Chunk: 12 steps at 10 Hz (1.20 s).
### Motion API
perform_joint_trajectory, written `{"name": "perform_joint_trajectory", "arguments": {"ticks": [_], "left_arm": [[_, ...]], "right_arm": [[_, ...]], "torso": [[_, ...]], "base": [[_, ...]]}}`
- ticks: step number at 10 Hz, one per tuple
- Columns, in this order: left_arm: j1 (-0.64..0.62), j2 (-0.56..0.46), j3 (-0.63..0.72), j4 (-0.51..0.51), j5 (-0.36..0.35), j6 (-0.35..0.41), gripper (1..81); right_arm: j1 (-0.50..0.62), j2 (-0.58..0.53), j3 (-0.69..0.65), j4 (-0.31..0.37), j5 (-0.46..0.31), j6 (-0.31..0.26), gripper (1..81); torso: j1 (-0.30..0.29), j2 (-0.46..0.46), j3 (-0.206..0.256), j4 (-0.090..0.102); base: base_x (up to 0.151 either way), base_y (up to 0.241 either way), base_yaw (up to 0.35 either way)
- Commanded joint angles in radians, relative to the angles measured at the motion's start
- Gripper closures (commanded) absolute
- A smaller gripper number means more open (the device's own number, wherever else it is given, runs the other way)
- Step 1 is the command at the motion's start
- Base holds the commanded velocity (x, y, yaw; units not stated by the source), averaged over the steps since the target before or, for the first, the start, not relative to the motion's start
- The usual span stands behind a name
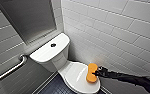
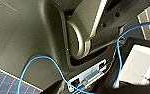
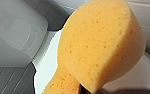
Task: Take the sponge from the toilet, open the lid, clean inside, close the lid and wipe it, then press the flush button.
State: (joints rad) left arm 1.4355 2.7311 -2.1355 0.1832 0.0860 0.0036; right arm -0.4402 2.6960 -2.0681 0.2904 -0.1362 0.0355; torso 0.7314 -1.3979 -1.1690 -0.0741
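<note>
Sponge (image 1: 91, 73): thick orange-yellow foam with rounded ends, pinched at the waist to a peanut outline, its face speckled with open pores in my right wrist view. Location: over the right-hand rim of the lid (image 1: 77, 75), which lies closed on the bowl; whether foam touches plastic I cannot tell. Holder: my right pincer (image 1: 95, 72), dark, clamped on the sponge at its waist, arm reaching in from the right. Toilet (image 1: 56, 58): glossy white ceramic with a rounded rectangular tank set against the wall. Flush button (image 1: 53, 45): small, dark and round, mid tank top. Surroundings: white wall tiles (image 1: 121, 30), metal grab bar (image 1: 9, 70), dark floor tiles (image 1: 54, 87). Writing: a pale panel (image 2: 138, 66) beside a blue cable (image 2: 117, 53) in my left wrist view, too blurred to read.
</note>
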Motion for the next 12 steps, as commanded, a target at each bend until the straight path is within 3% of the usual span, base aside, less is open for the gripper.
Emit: {"name": "perform_joint_trajectory", "arguments": {"ticks": [1,2,5,6,9,12], "left_arm": [[0.020,-0.007,0.008,-0.010,0.084,0.004,1.0],[0.020,-0.004,0.005,-0.010,0.083,0.003,1.0],[0.020,0.003,0.005,-0.008,0.084,0.003,1.0],[0.020,0.004,0.005,-0.007,0.084,0.004,1.0],[0.020,0.013,0.005,-0.002,0.084,0.004,1.0],[0.029,0.007,-0.006,-0.010,0.083,0.004,1.0]], "right_arm": [[0.148,-0.009,0.011,0.039,-0.049,0.012,81.1],[0.151,-0.014,0.030,0.036,-0.046,0.013,81.1],[0.180,-0.012,0.022,0.029,-0.072,0.030,81.1],[0.188,-0.003,0.017,0.021,-0.068,0.029,81.1],[0.200,0.116,-0.134,-0.016,-0.059,0.021,81.1],[0.182,0.219,-0.249,-0.040,-0.054,0.020,81.1]], "torso": [[0.000,0.000,0.000,0.000],[0.000,0.000,-0.078,0.000],[0.000,0.000,-0.124,0.000],[0.000,0.000,-0.064,0.000],[0.000,0.001,-0.106,0.000],[0.001,0.002,-0.105,0.000]], "base": [[0.000,0.000,0.000],[0.000,0.000,0.000],[0.000,0.000,0.000],[0.000,0.000,0.000],[0.000,0.000,0.000],[0.000,0.000,0.000]]}}
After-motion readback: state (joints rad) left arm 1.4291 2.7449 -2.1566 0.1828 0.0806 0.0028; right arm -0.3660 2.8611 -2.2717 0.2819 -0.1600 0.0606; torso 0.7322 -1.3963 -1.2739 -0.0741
